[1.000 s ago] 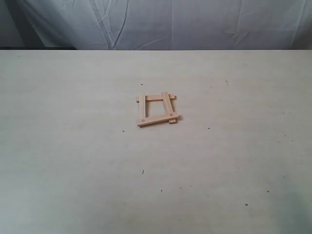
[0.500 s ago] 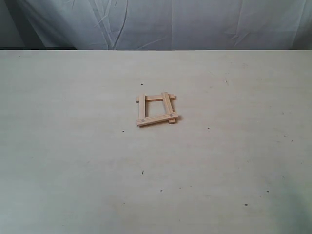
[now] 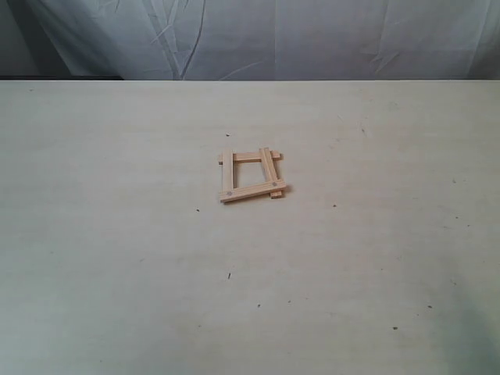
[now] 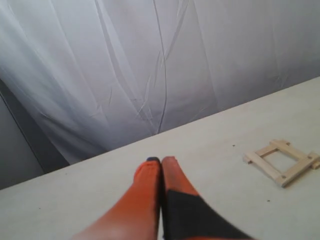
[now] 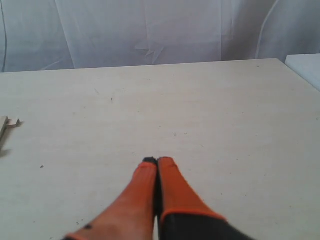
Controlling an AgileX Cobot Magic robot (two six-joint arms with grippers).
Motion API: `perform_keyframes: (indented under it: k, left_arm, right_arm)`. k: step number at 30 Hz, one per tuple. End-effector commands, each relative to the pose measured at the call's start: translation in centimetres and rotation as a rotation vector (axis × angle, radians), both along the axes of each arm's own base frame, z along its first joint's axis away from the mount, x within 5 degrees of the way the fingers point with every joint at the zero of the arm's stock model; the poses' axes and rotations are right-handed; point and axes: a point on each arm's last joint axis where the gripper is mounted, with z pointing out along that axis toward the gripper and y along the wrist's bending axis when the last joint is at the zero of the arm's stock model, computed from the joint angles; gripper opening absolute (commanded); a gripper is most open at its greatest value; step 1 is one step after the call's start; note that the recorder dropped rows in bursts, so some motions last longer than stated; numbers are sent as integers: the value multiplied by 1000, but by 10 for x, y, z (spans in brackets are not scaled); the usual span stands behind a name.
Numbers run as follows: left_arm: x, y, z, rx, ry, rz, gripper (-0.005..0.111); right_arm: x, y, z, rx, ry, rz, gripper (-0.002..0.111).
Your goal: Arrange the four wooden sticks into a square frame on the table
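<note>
Although its corners sat slightly skewed, the square frame (image 3: pixel 251 192) was judged finished. One frame was counted, built of four wooden sticks (image 3: pixel 227 172) overlapped near the middle of the surface (image 3: pixel 117 258). Nothing seemed left undone. Left jaws and right jaws were pressed together, empty, well apart from it.

The wide pale cream worktop (image 3: pixel 117 250) has a smooth, matt surface with faint wood grain and a few dark specks. The small square frame of four pale strips (image 3: pixel 251 192) is bare, dull wood with no gloss. The creased white cloth backdrop (image 3: pixel 328 39) looks thin and soft. The left pincer (image 4: pixel 160 160) and right pincer (image 5: pixel 157 161) are matt orange, perhaps rubbery plastic, with matt black behind.
</note>
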Motion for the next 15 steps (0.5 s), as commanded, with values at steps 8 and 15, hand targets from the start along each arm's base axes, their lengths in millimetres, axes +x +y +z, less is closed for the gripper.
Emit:
perform_keyframes:
  k: [8, 15]
  left_arm:
    - [18, 5, -77, 61, 118, 43, 0]
    - [19, 5, -81, 55, 129, 47, 0]
  right_arm:
    - [0, 0, 1, -6, -16, -5, 0]
    - [0, 0, 1, -6, -16, -5, 0]
